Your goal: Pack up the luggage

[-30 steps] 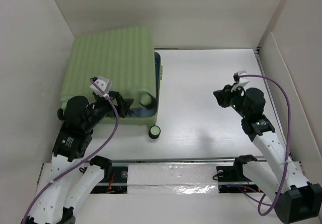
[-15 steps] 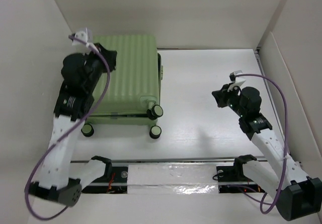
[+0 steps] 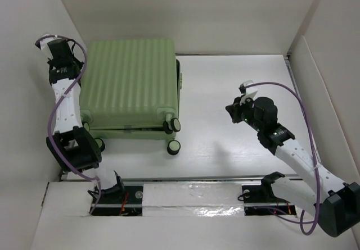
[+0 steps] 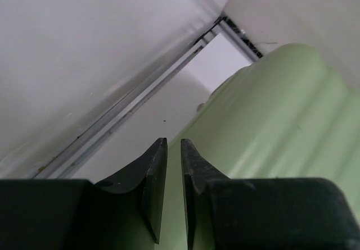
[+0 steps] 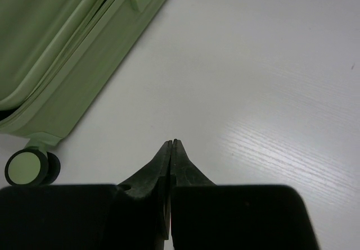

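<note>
- Large light green ribbed hard-shell suitcase (image 3: 130,87): we find it lying flat in the far-left corner of the white tabletop (image 3: 236,81). One shell lies on the other with the ribbed face up.
- Small black spinner wheels (image 3: 174,146): they face the near edge of the tabletop.
- Left end effector (image 4: 173,143): we see it raised at the suitcase's far-left corner, close to the left wall. The fingers are all but closed, with a thin slit between them and nothing held.
- Right end effector (image 5: 171,142): we see it over the bare tabletop, well apart from the suitcase and toward the right edge. The fingertips are pressed together and grip nothing.
</note>
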Robot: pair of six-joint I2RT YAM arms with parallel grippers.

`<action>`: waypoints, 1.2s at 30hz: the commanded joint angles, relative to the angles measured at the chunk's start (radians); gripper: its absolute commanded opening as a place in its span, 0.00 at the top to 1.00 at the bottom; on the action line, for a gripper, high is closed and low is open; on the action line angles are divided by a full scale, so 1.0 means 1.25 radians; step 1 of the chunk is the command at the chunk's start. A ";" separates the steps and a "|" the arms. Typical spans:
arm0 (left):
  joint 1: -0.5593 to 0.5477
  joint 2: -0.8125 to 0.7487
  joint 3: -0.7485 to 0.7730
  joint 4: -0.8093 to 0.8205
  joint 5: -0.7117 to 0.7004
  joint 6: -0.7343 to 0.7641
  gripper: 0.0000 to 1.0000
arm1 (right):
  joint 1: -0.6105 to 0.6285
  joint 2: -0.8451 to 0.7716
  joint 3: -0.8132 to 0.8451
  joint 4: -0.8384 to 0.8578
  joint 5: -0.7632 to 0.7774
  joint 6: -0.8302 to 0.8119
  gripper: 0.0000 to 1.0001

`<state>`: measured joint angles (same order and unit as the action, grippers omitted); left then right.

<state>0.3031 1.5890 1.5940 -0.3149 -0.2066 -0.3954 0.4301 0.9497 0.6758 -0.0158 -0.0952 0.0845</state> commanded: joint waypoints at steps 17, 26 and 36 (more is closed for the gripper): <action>0.057 0.238 -0.005 -0.044 0.101 0.019 0.98 | 0.017 -0.028 0.031 0.036 0.069 -0.007 0.99; -0.078 0.080 -0.351 0.168 0.245 -0.128 1.00 | -0.026 -0.012 0.037 -0.013 0.162 0.002 0.99; -0.224 -0.252 -0.704 0.371 0.203 -0.285 1.00 | -0.105 0.090 0.090 -0.016 0.160 0.012 0.95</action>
<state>0.1028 1.3933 0.7773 0.0761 -0.0849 -0.6819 0.3172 1.0191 0.7094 -0.0513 0.0906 0.0883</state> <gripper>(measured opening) 0.003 0.047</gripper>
